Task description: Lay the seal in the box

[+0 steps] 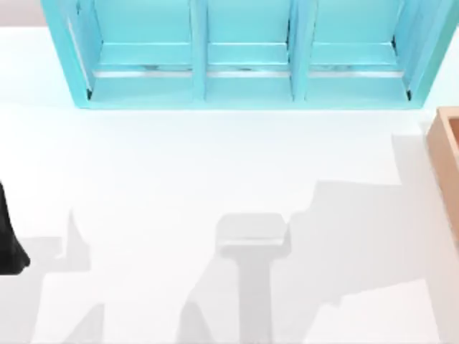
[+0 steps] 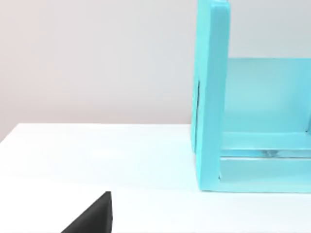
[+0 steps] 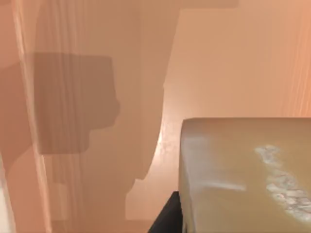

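The seal (image 3: 243, 174), a small hard wooden block that looks light and best held by its flat sides, sits right up close to the right claw and over the inside of the box (image 3: 218, 63), though whether that claw grips it cannot be told.

1. I find no readable text, label, brand or number anywhere.
2. The whitish speckles on the seal (image 3: 282, 184) near my camera form no letters.
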